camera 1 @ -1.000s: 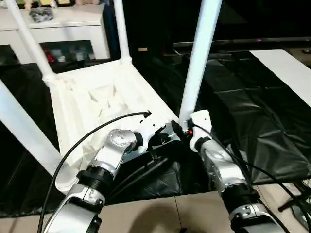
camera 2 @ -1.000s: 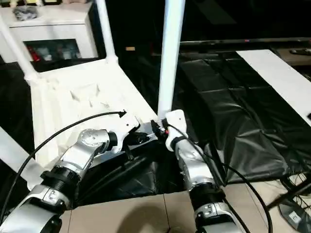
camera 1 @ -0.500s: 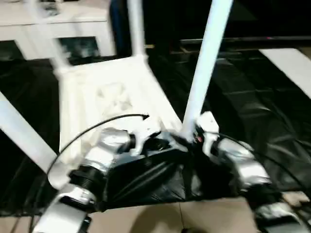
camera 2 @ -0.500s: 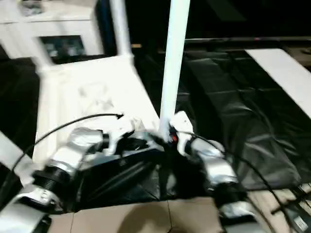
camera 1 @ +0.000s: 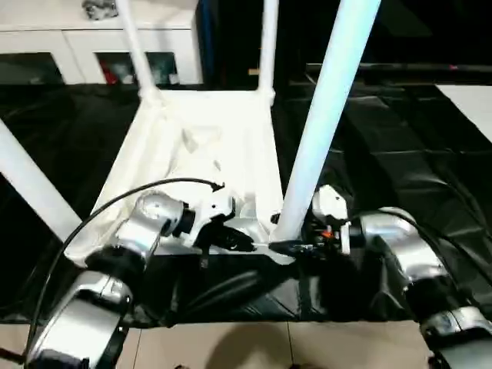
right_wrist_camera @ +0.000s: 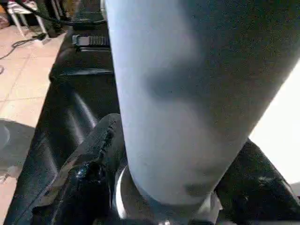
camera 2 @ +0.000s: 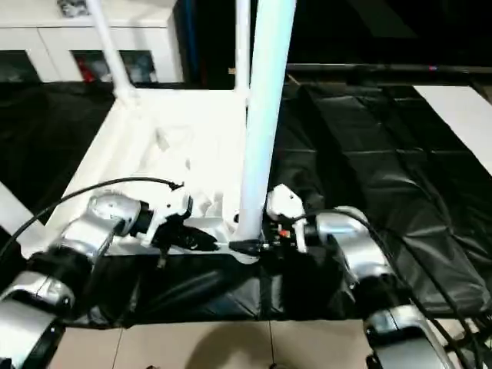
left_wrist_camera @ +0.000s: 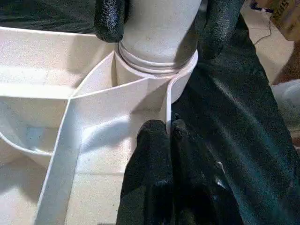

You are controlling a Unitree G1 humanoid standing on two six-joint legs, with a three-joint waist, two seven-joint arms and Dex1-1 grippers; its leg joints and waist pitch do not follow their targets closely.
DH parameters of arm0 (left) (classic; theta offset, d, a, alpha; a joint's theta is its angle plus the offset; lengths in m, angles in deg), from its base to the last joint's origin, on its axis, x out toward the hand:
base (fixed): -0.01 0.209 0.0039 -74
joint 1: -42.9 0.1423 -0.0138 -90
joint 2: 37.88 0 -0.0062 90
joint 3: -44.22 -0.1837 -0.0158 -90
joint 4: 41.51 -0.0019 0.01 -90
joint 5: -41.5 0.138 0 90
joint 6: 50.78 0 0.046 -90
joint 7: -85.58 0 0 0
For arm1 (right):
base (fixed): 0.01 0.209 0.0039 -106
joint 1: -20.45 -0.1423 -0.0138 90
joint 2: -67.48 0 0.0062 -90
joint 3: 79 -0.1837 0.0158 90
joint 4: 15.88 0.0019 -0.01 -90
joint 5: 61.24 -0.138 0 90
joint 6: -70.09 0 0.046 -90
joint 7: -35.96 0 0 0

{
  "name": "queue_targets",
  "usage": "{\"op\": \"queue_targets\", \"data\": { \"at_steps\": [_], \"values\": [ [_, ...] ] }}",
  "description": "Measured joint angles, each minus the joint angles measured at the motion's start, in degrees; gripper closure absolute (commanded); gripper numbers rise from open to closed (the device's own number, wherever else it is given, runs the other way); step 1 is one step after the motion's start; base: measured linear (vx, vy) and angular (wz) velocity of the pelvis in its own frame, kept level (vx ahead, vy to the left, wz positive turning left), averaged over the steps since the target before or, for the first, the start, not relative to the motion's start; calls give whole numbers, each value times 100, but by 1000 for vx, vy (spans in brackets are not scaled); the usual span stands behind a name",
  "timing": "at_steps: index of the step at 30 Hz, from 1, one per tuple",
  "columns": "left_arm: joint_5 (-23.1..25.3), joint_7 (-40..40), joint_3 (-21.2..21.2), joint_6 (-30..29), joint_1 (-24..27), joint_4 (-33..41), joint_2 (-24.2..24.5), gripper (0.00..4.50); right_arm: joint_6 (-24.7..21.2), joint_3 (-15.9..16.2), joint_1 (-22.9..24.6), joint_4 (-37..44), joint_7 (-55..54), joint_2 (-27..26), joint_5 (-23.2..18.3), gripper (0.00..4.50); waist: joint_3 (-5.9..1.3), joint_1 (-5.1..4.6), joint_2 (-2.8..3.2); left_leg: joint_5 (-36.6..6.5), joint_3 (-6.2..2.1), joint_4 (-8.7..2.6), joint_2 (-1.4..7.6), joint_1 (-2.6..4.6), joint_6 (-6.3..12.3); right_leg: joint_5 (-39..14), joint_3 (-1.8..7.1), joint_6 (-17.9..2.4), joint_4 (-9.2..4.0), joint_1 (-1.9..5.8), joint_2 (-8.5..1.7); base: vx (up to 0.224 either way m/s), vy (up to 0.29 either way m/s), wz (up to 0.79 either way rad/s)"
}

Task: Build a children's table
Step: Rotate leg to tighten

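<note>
Left gripper [left_wrist_camera: 166, 136] jaws pinching tabletop [camera 1: 200, 146] rib, right gripper [left_wrist_camera: 159, 26] jaws clamping near leg [camera 1: 323, 131].

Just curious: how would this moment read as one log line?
right gripper: shut on near leg at its socket | left gripper: shut on tabletop rib | legs upright

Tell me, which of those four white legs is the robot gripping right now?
The near right leg, rising between the two arms. The right gripper clasps its base at the tabletop's corner socket; the other three legs stand untouched.
</note>
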Motion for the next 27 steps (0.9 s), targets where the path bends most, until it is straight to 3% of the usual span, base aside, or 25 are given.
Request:
{"op": "queue_targets", "data": {
  "at_steps": [3, 6, 27],
  "values": [
    [0, -61, -41, 63, -69, -109, -3, 450, 19, 14, -25, -65, 29, -2, -6, 206, 0, 46, 0, 0, 0, 0, 0, 1, 0, 0, 0, 0, 4, -1, 0, 0, 0, 0],
    [2, -113, -41, 169, -128, -257, -16, 450, 84, 37, -24, -82, 77, 2, 10, 245, 0, 94, -1, 0, 1, 1, 1, 4, 0, -1, 1, 1, 10, -1, 0, 0, 0, 0],
    [1, -154, -24, 280, -242, -558, -42, 450, 75, -40, 29, -127, -2, -169, 2, 255, -1, 107, 2, 0, 1, 6, 3, 21, -1, -11, 2, 8, 38, 3, 0, 0, 0, 0]
  ]
}}
